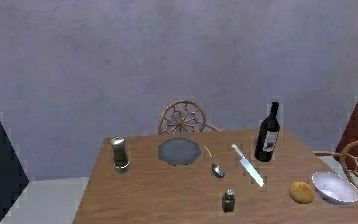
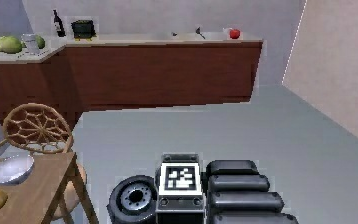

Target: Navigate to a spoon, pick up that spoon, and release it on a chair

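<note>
A spoon [image 1: 216, 167] lies on the wooden table [image 1: 147, 195], just right of a grey plate [image 1: 181, 151] and left of a knife [image 1: 249, 166]. A wooden chair with a round spoked back [image 1: 185, 116] stands behind the table against the wall. A second chair [image 1: 357, 160] stands at the table's right end and shows again in the arm side view as a chair [image 2: 39, 130] at the left. At the arm side view's bottom, the gripper's dark body [image 2: 135, 198] sits right of a white marker square [image 2: 182, 180]. Its far end cannot be made out, so I cannot tell whether it holds anything.
On the table also stand a dark bottle [image 1: 269, 132], a shaker [image 1: 120, 153], a smaller shaker [image 1: 228, 201], a white bowl [image 1: 332, 186] and a yellow-brown potato [image 1: 302, 191]. A brown kitchen counter [image 2: 157, 70] runs along the far wall, with open grey floor [image 2: 277, 130] before it.
</note>
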You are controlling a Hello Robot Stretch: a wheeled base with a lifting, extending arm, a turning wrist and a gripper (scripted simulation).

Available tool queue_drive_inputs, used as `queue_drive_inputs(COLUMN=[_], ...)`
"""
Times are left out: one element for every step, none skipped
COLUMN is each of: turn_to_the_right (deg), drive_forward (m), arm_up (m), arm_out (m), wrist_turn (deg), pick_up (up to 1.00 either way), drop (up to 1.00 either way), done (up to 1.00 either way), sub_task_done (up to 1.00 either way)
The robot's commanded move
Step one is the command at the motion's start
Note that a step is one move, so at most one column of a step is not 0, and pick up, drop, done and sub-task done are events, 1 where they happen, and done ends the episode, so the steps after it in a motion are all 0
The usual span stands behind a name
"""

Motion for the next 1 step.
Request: queue_drive_inputs(turn_to_the_right=[0.0], drive_forward=[0.0], arm_up=[0.0], arm_out=[0.04], wrist_turn=[0.0], pick_up=[0.0], drop=[0.0], done=[0.0], sub_task_done=[0.0])
